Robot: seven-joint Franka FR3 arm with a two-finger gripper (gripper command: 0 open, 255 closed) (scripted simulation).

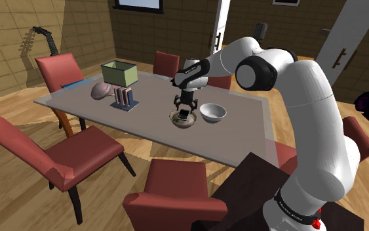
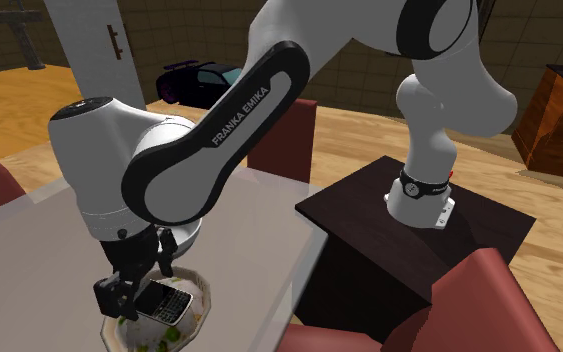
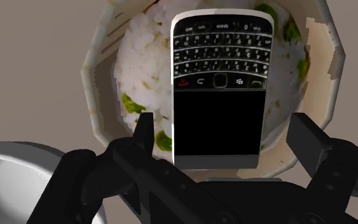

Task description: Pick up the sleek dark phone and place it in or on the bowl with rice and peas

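Observation:
A dark phone [image 3: 222, 83] with a small keyboard lies face up on the rice and peas in the pale bowl [image 3: 101, 76]. My gripper [image 3: 227, 133] hangs just above it, open, one finger [image 3: 144, 130] on each side of the phone's screen end and neither touching it. The shoulder view has the gripper [image 1: 185, 108] straight over the bowl [image 1: 174, 119] near the table's middle, with the phone [image 1: 185, 115] inside. The second exterior view shows the phone [image 2: 162, 300] resting tilted in the bowl [image 2: 201, 300] under the gripper [image 2: 139, 285].
An empty white bowl [image 1: 213, 112] stands right beside the rice bowl. Further along the table [image 1: 78, 102] are a green box [image 1: 118, 72], a pinkish round object [image 1: 101, 90] and a small rack [image 1: 124, 98]. Red chairs [image 1: 71, 154] ring the table.

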